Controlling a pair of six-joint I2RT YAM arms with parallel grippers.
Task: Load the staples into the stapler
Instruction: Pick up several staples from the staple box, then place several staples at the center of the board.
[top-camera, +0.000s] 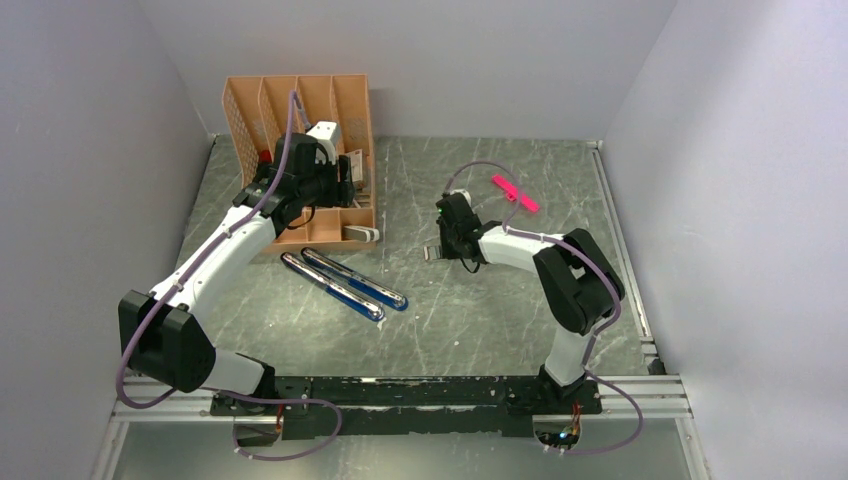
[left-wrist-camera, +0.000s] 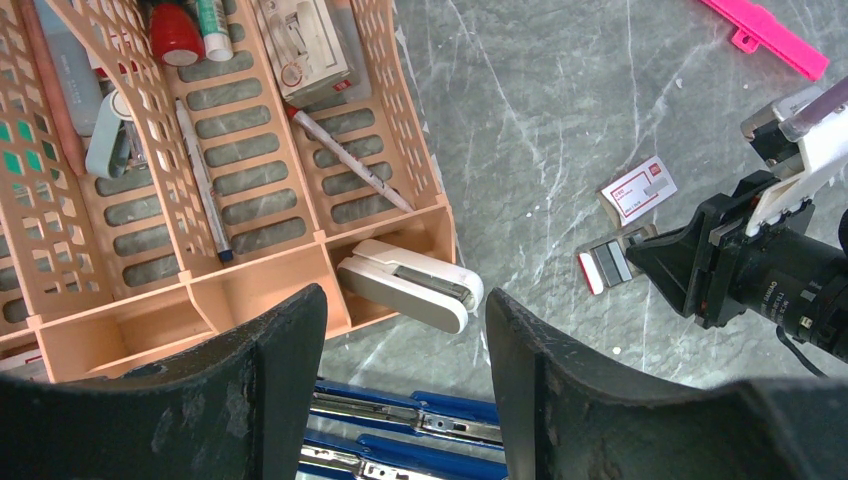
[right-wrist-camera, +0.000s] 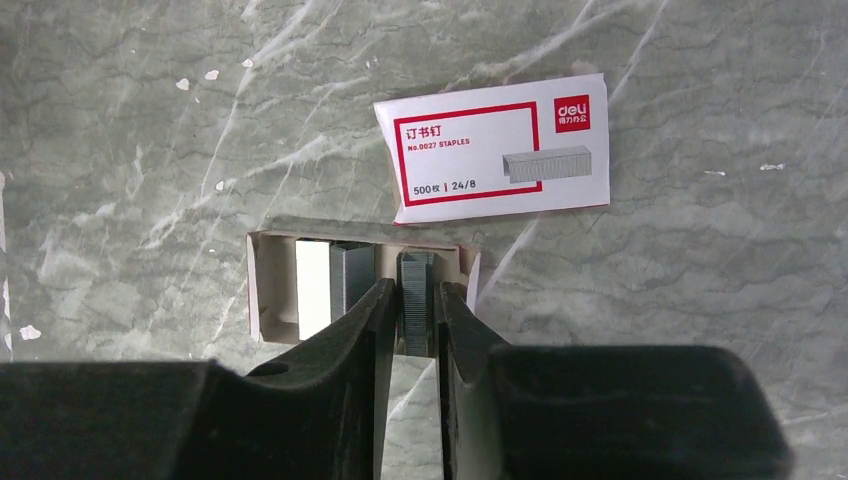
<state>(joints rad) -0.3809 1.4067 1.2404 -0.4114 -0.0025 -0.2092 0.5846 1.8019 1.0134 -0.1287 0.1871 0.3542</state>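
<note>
The staples' open box tray (right-wrist-camera: 257, 290) lies on the table with a grey strip of staples (right-wrist-camera: 417, 270) standing in it. My right gripper (right-wrist-camera: 412, 292) is shut on that strip, one finger on each side. A second strip (right-wrist-camera: 352, 275) lies further left in the tray. The stapler (top-camera: 345, 283) is blue and lies unfolded flat on the table, also seen as blue arms (left-wrist-camera: 420, 420) below my left gripper (left-wrist-camera: 405, 300). That gripper is open and holds nothing, hovering by the organizer's front corner.
An orange organizer (top-camera: 300, 110) with pens and a glue stick stands at the back left. A small white stapler (left-wrist-camera: 410, 282) sticks out of its front corner. The staple box's sleeve (right-wrist-camera: 497, 160) lies beyond the tray. A pink plastic stick (top-camera: 515, 193) lies further back.
</note>
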